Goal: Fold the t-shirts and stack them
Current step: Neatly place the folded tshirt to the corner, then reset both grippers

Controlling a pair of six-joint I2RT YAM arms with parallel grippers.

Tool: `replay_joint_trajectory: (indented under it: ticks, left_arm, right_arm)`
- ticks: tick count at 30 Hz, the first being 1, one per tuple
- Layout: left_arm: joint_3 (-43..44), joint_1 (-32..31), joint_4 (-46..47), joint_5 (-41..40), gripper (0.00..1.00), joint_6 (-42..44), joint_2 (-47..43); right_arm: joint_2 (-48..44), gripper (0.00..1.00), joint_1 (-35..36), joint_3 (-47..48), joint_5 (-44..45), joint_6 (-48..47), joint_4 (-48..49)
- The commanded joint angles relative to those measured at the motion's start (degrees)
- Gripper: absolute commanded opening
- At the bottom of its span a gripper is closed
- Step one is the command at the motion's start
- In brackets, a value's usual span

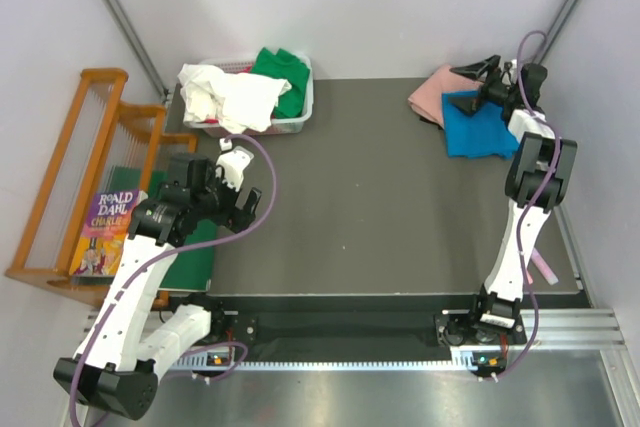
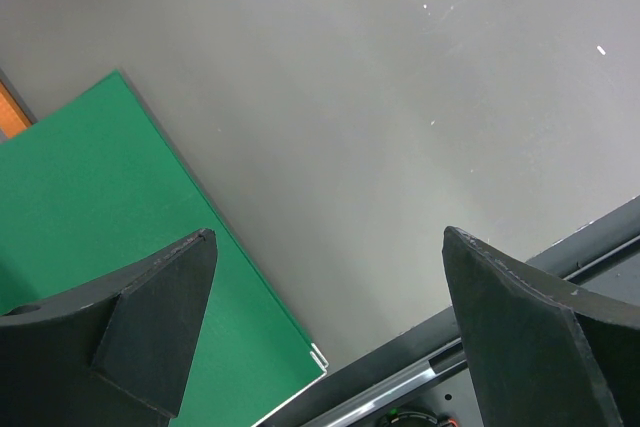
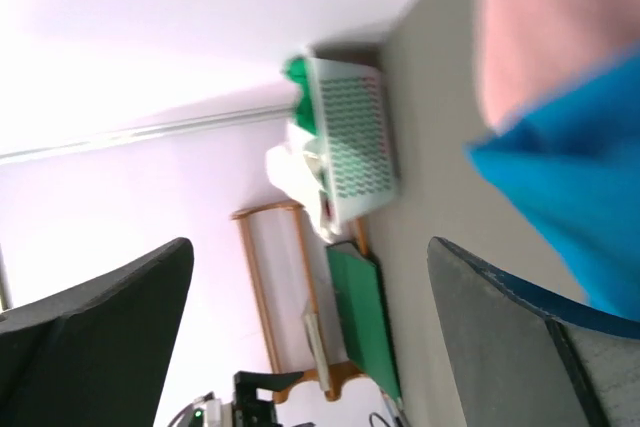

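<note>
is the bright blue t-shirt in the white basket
No, the bright blue cloth t-shirt lies on the grey table, touching the pink cloth t-shirt.

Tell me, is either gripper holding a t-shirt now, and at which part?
Nothing is held. The left gripper stands open above the table; the right gripper stands open beside the blue t-shirt, not gripping it.

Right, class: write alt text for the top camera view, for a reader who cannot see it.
At a dark table, the robot's right end effector, open, reaches a blue t-shirt overlapping a pink t-shirt at the far right corner. Its left end effector, open, hangs near a basket holding a white t-shirt and a green t-shirt.
</note>
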Motion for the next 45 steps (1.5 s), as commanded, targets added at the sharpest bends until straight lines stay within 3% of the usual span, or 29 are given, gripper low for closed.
replay_joint_trajectory:
  ticks: [1,13,19,22,29,30,32,33,34,36,40,42,45]
  left_arm:
    - [0.59,0.23,1.75,-0.15,0.99,-0.12,0.0]
    - [0.32,0.31,1.49,-1.55,0.99,0.23,0.26]
    - [0.67,0.31,1.31,-2.08,0.99,0.23,0.44]
    - [0.06,0.31,2.1,-2.61,0.99,0.14,0.08]
    - [0.41,0.31,10.79,-8.67,0.99,-2.58,1.66]
    - [0.93,0.4,11.76,-10.5,0.99,-4.24,2.36]
    - [1.46,0.49,14.14,-13.14,0.99,-5.83,4.73]
    - [2.07,0.58,14.58,-14.2,0.99,-7.4,5.53]
    - [2.25,0.84,15.54,-14.3,0.99,-8.03,7.36]
    - [3.13,1.8,15.9,-14.13,0.99,-9.95,9.04]
    - [4.97,5.32,16.87,-8.97,0.99,-12.07,13.34]
    - [5.5,8.13,17.05,-6.14,0.99,-13.39,14.84]
    - [5.59,10.68,18.18,-3.23,0.99,-14.44,17.74]
  right_arm:
    - [3.52,1.0,-0.2,3.89,-4.06,17.78,30.36]
    - [10.82,1.0,-3.62,11.19,1.39,-5.56,-2.01]
    - [12.14,1.0,-3.45,10.41,1.57,-12.86,-7.3]
    - [9.25,1.0,-3.1,8.65,0.86,-13.4,-4.16]
    - [-14.81,1.0,0.67,-1.98,-0.46,-6.97,13.88]
    - [-17.8,1.0,2.07,-2.43,-0.46,-8.2,12.05]
    - [-27.0,1.0,3.4,-2.96,1.29,-19.33,2.07]
    - [-30.11,1.0,4.71,-3.13,4.26,-24.16,-10.34]
    - [-36.31,1.0,5.42,-3.74,6.2,-33.34,-15.77]
    - [-42.76,1.0,7.43,-8.12,12.16,-39.65,-25.7]
    - [-62.77,1.0,10.69,-21.74,25.09,-49.67,-31.89]
    - [-68.26,1.0,13.24,-28.34,33.41,-54.15,-33.93]
    - [-75.39,1.0,16.13,-34.5,38.37,-55.67,-36.48]
